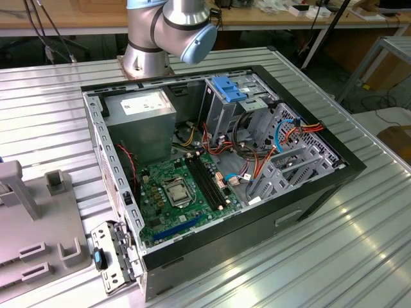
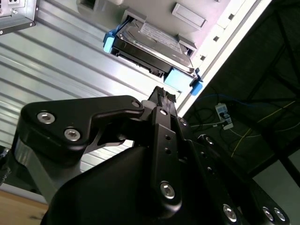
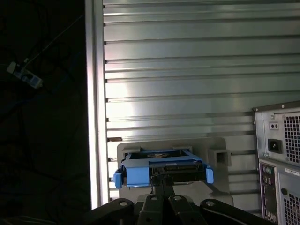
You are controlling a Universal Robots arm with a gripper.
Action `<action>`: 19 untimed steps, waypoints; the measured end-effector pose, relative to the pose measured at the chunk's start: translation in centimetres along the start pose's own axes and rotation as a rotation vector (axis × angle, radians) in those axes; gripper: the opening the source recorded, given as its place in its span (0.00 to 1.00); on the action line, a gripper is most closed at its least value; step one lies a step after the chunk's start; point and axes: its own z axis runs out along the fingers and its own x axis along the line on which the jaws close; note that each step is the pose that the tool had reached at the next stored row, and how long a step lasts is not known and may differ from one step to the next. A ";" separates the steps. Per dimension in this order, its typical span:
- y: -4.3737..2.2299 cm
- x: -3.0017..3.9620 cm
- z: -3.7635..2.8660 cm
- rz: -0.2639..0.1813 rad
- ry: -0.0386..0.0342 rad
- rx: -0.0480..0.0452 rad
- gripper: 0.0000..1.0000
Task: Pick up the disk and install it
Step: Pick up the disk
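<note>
Pick step. Hand (image 2: 163,93) clenched, empty, just short of dark metal blue-railed disk (image 2: 152,44) on grey holder (image 3: 206,143); grasp likely needs it opened.

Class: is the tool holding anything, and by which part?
It is holding nothing. In both wrist views the tool sits at one edge of the disk, which lies on a grey stand; it does not grip that edge.

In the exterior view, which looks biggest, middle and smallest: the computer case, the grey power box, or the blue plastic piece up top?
Largest: computer case
Middle: grey power box
Smallest: blue plastic piece
No two look close in size.
</note>
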 end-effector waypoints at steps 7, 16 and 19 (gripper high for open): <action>0.00 0.00 0.00 -0.009 0.0004 -0.0002 0.11; 0.00 0.01 0.00 -0.029 0.0014 -0.0007 0.11; 0.00 0.01 0.00 -0.059 0.0025 -0.0015 0.11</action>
